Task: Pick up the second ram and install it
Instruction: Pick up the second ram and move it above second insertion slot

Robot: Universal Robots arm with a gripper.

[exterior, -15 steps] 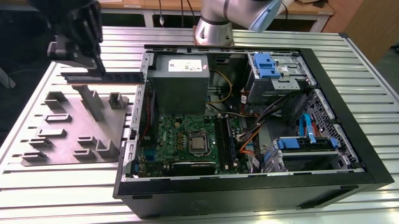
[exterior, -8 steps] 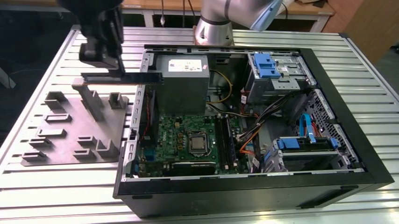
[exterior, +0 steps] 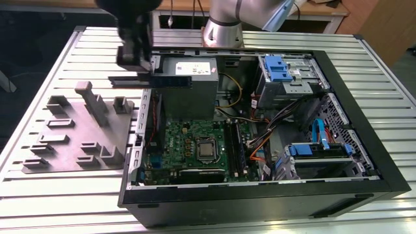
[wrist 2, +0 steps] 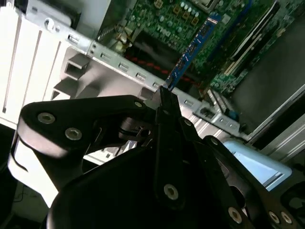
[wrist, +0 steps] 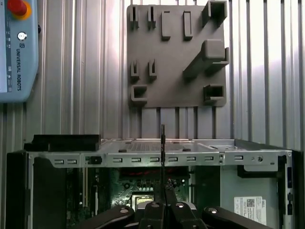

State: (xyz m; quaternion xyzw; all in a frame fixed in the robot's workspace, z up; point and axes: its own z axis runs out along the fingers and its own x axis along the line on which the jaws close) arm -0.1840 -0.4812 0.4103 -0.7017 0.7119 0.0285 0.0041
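Observation:
The second ram (exterior: 156, 81) is a slim dark stick held level in the air above the case's wall on the exterior view's left, near the power supply. My gripper (exterior: 144, 72) is shut on it from above. In the second wrist view the ram (wrist 2: 193, 47) shows a blue-green edge sticking out past the closed fingers (wrist 2: 167, 112), with the green motherboard (wrist 2: 171, 19) beyond it. Edge-on in the first wrist view, the ram (wrist: 163, 152) is a thin dark line rising from the gripper (wrist: 163, 193). The long black memory slots (exterior: 235, 146) lie beside the processor socket (exterior: 206, 151).
The open computer case (exterior: 351, 122) holds the power supply (exterior: 188, 73), drive cages (exterior: 286, 73) and loose cables (exterior: 260, 141). A grey fixture plate (exterior: 78, 131) with raised blocks lies on the slatted table (exterior: 39, 97) at the exterior view's left. A teach pendant (wrist: 16, 47) rests on the table.

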